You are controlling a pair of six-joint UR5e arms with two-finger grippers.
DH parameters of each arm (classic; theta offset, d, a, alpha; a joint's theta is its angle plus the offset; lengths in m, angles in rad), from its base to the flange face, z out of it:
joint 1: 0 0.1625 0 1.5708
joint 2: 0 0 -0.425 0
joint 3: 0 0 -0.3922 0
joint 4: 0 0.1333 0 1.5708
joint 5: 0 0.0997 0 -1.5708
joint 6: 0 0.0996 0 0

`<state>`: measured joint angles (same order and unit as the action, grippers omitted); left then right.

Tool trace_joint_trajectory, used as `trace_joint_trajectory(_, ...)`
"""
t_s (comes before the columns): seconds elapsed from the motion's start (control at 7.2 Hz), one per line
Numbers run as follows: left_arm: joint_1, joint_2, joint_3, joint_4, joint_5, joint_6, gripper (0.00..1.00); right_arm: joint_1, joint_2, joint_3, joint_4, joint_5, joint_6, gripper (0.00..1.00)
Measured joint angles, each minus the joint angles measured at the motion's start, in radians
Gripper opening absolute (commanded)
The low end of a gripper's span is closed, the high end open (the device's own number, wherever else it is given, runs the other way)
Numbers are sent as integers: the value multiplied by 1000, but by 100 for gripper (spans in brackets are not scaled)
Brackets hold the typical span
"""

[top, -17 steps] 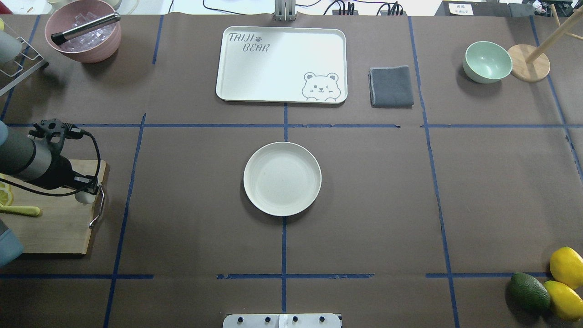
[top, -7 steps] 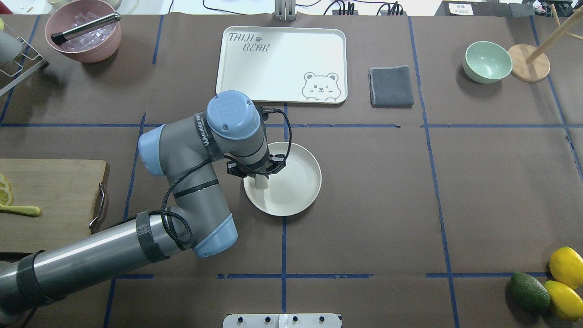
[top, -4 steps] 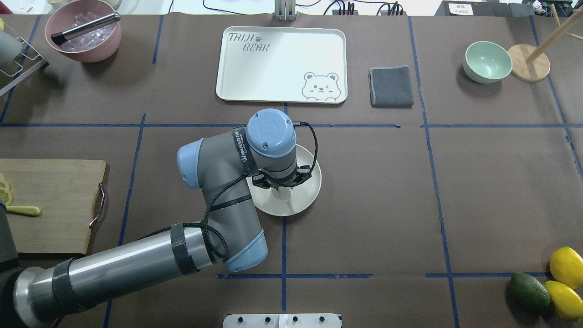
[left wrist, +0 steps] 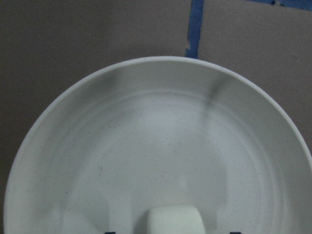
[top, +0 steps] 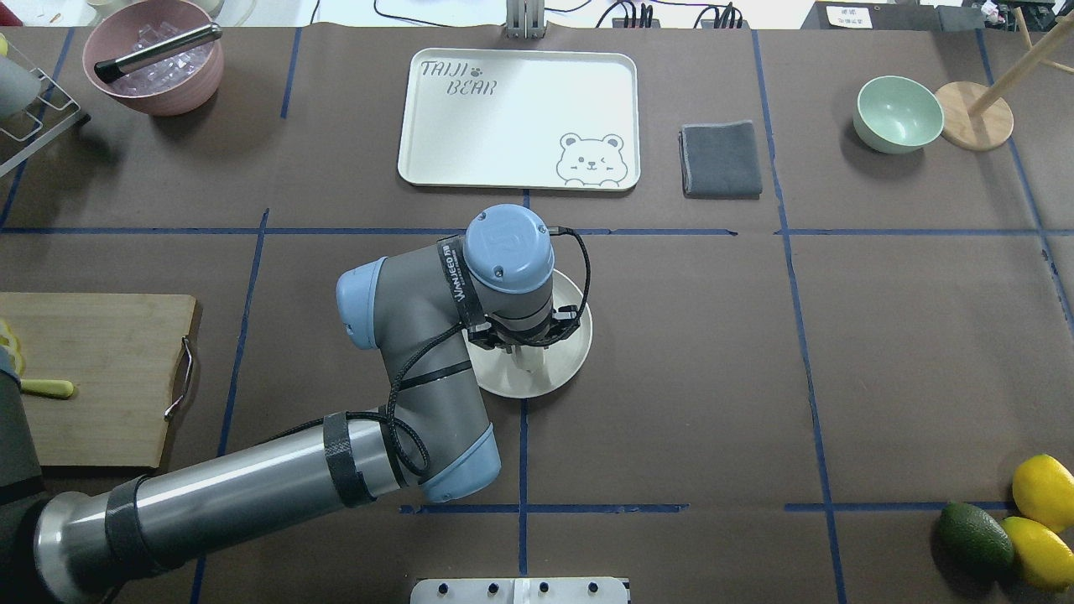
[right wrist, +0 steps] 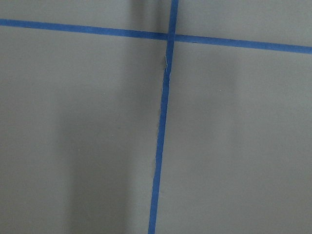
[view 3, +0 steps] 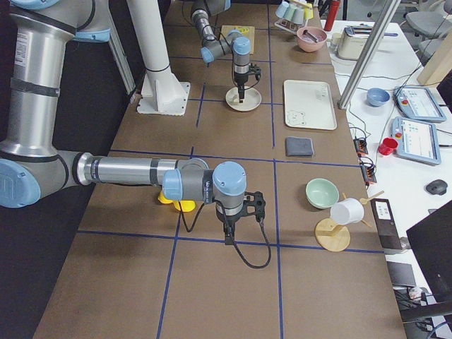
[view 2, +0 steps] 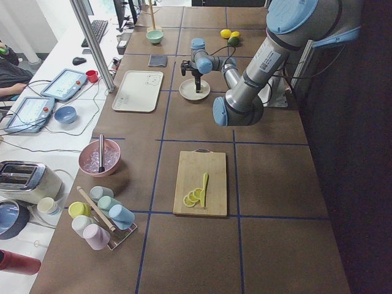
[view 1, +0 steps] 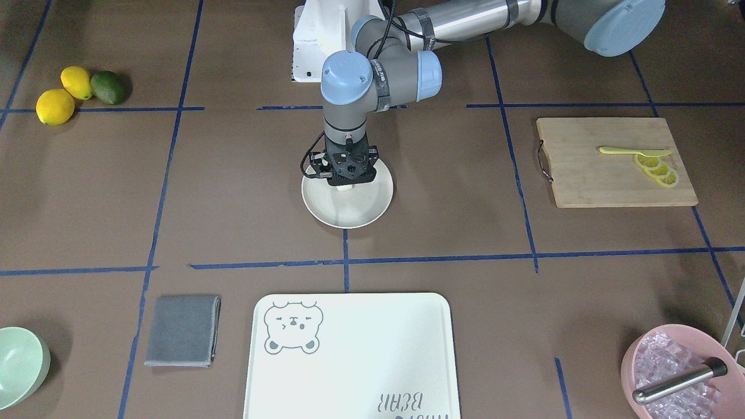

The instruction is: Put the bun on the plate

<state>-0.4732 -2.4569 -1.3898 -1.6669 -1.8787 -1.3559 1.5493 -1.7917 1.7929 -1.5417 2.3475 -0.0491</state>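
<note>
The round cream plate (top: pixel 572 362) (view 1: pixel 364 216) (left wrist: pixel 146 122) lies at the middle of the table. My left gripper (top: pixel 528 352) (view 1: pixel 346 183) points straight down over the plate's centre, opening around the small white bun (top: pixel 529 361) (view 1: pixel 344 188) (left wrist: pixel 175 220). The bun rests on the plate's floor. My right gripper (view 3: pixel 237 233) shows only in the exterior right view, over bare table far from the plate, and it is open.
The bear-print tray (top: pixel 503 126), a grey folded cloth (top: pixel 722 159) and a mint bowl (top: pixel 898 113) lie beyond the plate. A pink bowl of ice (top: pixel 155 63) and a cutting board (top: pixel 101 377) sit left. Lemons (top: pixel 1040 491) and an avocado (top: pixel 973 537) are near right.
My left arm has swung from the cutting board to above the plate, carrying the bun. Over the last half second it shifted only slightly to the right.
</note>
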Motion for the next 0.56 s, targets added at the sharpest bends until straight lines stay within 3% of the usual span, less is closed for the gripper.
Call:
trace_joint_trajectory(0.28,-61,70,-111,68,-77,108,100,0,0,-1,0,0,0,100)
trace_joint_trajectory(0.56,-173,270,-350,160,-194,326,100,0,0,-2,0,-2,-2,100)
